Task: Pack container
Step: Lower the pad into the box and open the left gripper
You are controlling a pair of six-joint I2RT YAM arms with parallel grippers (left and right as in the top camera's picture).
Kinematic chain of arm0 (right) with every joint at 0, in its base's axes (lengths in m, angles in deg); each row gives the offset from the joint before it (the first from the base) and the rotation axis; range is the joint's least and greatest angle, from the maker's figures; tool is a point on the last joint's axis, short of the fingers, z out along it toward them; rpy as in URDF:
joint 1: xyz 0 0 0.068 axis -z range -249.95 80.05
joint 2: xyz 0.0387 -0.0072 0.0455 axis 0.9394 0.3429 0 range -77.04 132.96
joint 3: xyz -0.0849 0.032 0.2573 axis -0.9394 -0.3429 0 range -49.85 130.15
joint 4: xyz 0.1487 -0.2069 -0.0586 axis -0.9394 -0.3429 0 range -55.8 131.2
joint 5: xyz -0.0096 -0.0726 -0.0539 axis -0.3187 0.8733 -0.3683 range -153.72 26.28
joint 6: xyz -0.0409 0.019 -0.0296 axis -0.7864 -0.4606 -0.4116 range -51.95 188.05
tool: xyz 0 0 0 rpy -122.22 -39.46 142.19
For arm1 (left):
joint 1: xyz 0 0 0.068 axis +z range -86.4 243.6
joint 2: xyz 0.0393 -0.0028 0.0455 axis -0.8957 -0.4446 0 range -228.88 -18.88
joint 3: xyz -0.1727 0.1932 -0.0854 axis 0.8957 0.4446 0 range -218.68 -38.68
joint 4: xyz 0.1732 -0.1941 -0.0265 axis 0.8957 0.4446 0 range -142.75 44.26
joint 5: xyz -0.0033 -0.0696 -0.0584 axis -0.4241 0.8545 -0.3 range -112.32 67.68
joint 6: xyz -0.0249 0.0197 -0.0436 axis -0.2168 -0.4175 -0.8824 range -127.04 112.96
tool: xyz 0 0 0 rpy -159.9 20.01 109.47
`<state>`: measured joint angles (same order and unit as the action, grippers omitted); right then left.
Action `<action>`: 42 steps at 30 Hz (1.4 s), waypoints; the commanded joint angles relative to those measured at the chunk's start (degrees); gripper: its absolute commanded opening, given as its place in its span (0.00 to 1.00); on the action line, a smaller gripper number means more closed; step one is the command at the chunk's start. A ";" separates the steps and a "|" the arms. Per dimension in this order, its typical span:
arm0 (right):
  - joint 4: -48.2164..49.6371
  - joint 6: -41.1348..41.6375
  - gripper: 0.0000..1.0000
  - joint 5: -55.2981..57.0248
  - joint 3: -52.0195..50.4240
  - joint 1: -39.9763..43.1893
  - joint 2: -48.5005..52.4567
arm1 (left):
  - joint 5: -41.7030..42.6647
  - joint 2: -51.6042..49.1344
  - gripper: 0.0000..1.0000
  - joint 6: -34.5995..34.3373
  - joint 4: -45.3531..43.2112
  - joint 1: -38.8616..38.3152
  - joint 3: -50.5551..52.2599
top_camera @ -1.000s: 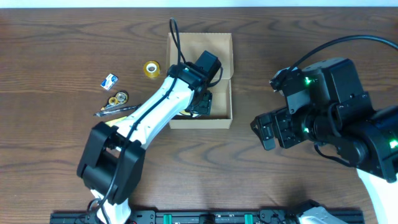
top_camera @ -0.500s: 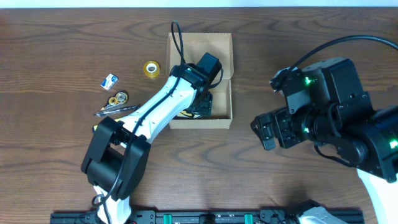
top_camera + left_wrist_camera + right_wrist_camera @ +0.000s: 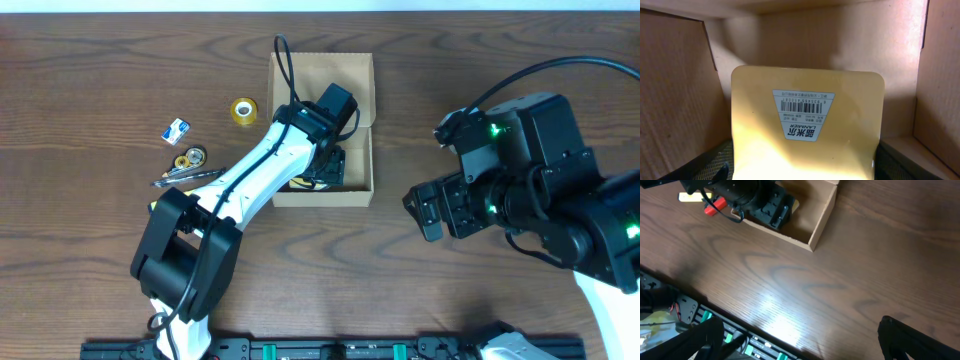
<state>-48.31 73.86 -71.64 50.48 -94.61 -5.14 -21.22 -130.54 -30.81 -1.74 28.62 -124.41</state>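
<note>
**Overhead and wrist views, two-arm packing station.** The container, an open tan cardboard box with its flap laid back towards the far edge, is shown on the wooden worktop. It lies close to the far edge and slightly left of centre.

The left arm is extended diagonally from its base at the near-left edge, up and to the right. Its white forearm is stretched over the box's near-left corner, and the wrist is bent down into the box. The left gripper is lowered inside the container, near its near wall.

In the left wrist view, a yellow pad bearing a white barcode label is pinched across its width. The dark fingers are pressed against its two side edges, and the cardboard walls are seen on every side.

The right arm is folded at the right side of the worktop, well apart from the box. The right gripper is pointed towards the centre, and its fingers are spread wide with nothing between them. Bare wood and the box's near-right corner are seen below it.

Left of the container, four loose items are grouped:
- a yellow tape roll
- a small blue-and-white item
- a smaller roll
- a slim dark tool, whose kind cannot be told
</note>
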 commanded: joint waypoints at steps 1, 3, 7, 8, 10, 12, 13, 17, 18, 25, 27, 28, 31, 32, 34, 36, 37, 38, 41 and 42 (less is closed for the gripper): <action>-0.11 -0.74 0.99 0.20 0.09 0.31 0.07 | -0.07 -0.52 0.64 -0.28 0.15 0.04 0.50; -0.11 -0.72 0.99 0.17 0.09 0.31 0.07 | -0.04 -0.52 0.67 -0.26 0.17 0.04 0.50; -0.09 -0.74 0.99 0.20 0.09 0.31 0.07 | -0.04 -0.52 0.71 -0.26 0.35 0.04 0.50; -0.11 -0.72 0.99 0.20 0.09 0.31 0.07 | -0.04 -0.52 0.72 -0.24 0.46 0.04 0.50; -0.11 -0.74 0.99 0.20 0.09 0.31 0.07 | -0.04 -0.52 0.73 -0.24 0.79 0.04 0.50; -0.09 -0.74 0.99 0.17 0.09 0.31 0.07 | -0.04 -0.52 0.74 -0.24 1.03 0.04 0.50; -0.09 -0.74 0.99 0.20 0.09 0.31 0.07 | -0.04 -0.52 0.75 -0.24 1.05 0.04 0.50; -0.11 -0.74 0.99 0.20 0.09 0.31 0.07 | -0.04 -0.52 0.81 -0.22 1.07 0.04 0.50; -0.09 -0.74 0.99 0.20 0.09 0.31 0.07 | -0.04 -0.52 0.81 -0.22 1.09 0.04 0.50; -0.09 -0.74 0.99 0.17 0.09 0.31 0.07 | -0.02 -0.52 0.86 0.26 1.22 0.04 0.50; -0.11 -0.74 0.99 0.20 0.09 0.31 0.07 | -0.04 -0.52 0.89 0.66 1.25 0.04 0.50; -0.11 -0.72 0.99 0.20 0.09 0.31 0.07 | -0.04 -0.52 0.90 0.66 1.25 0.04 0.50; -0.09 -0.74 0.99 0.20 0.09 0.31 0.07 | -0.02 -0.52 0.90 1.07 1.22 0.04 0.50; -0.11 -0.74 0.99 0.20 0.09 0.31 0.07 | -0.04 -0.52 0.90 1.07 1.25 0.04 0.50; -0.09 -0.74 0.99 0.20 0.09 0.31 0.07 | -0.04 -0.52 0.91 1.07 1.25 0.04 0.50; -0.09 -0.74 0.99 0.20 0.09 0.31 0.07 | -0.04 -0.52 0.91 1.09 1.25 0.04 0.50; -0.09 -0.74 0.99 0.20 0.09 0.31 0.07 | -0.04 -0.52 0.91 1.09 1.25 0.07 0.50; -0.09 -0.74 0.99 0.20 0.09 0.31 0.07 | -0.04 -0.52 0.91 1.22 1.25 0.07 0.50; -0.11 -0.74 0.99 0.17 0.09 0.31 0.07 | -0.07 -0.52 0.90 2.27 1.20 0.09 0.48; -0.11 -0.74 0.99 0.17 0.09 0.31 0.07 | -0.04 -0.48 0.88 2.64 1.20 0.09 0.46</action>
<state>-48.31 73.86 -71.64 50.48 -94.61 -5.14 -21.20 -130.54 -29.91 -0.71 28.62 -124.41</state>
